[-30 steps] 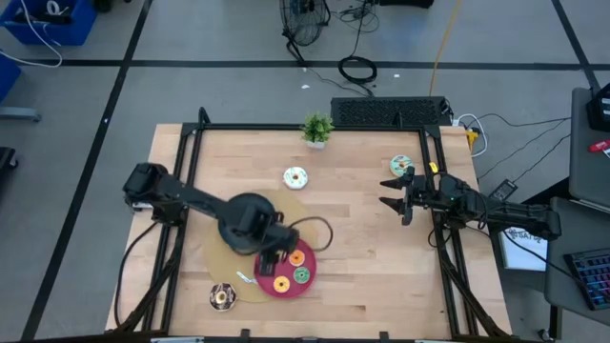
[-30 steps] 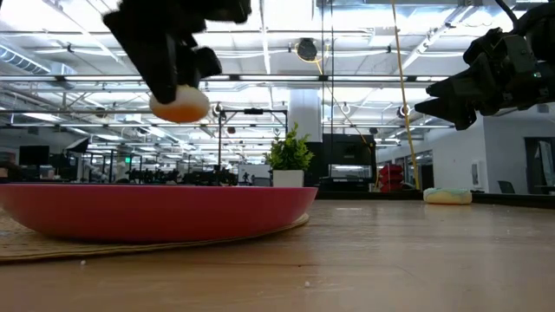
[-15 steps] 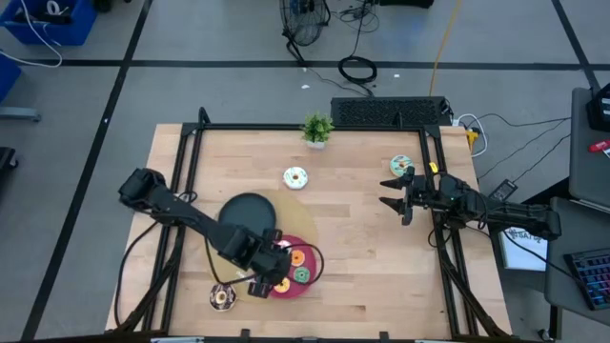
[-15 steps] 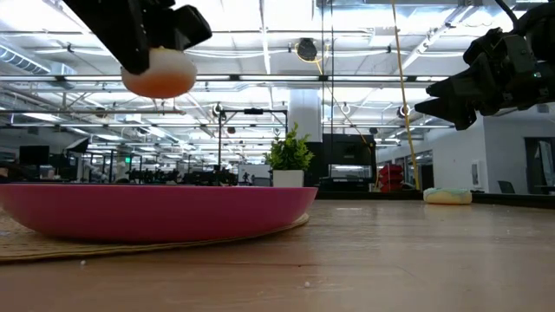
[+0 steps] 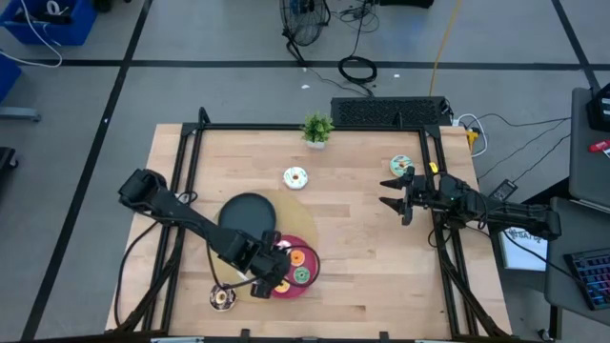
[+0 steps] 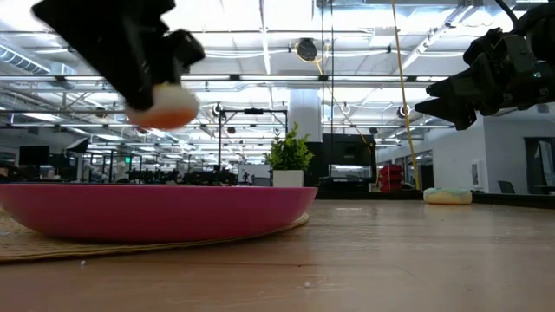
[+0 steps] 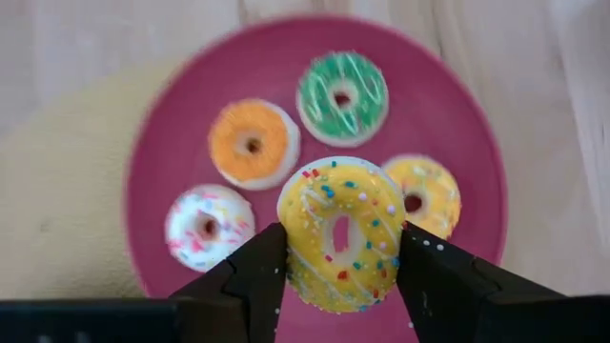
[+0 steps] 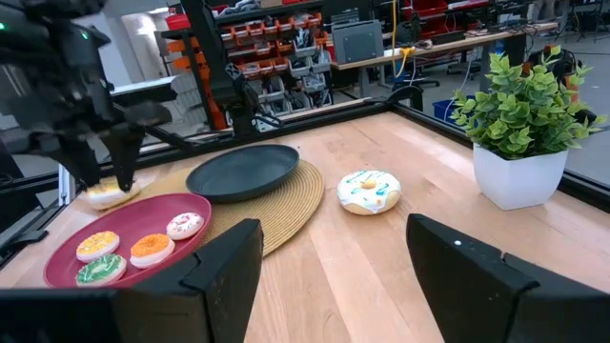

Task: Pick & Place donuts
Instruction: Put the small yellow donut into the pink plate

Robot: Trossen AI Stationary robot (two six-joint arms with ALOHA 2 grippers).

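My left gripper (image 7: 340, 240) hovers over the near left part of the pink plate (image 7: 467, 124), shut on a yellow sprinkled donut (image 7: 340, 233); the low view shows this donut (image 6: 163, 108) above the plate's rim (image 6: 156, 212). On the plate lie a green donut (image 7: 343, 95), an orange one (image 7: 253, 143), a pink-white one (image 7: 208, 224) and a yellow-orange one (image 7: 424, 195). My right gripper (image 5: 396, 191) waits open near the table's right edge. Loose on the table lie a white-mint donut (image 5: 295, 177), a mint donut (image 5: 400, 167) and a chocolate donut (image 5: 224, 297). My left gripper pinches the yellow donut by its outer rim (image 7: 297, 238), one finger (image 7: 257, 272) on each of two opposite sides. The fingers come from above, pointing down. The donut is lifted clear of the pink plate, about level, icing side up.
A dark plate (image 5: 248, 211) sits on a round woven mat (image 8: 286, 205) beside the pink plate. A small potted plant (image 5: 317, 129) stands at the far edge. Bare wood lies between the plates and my right gripper.
My left arm has swung toward the table's near edge, uncovering the dark plate. It kept the yellow donut in its hold. In the low view the donut first rose and shifted to the picture's left, then came down a little over the pink plate.
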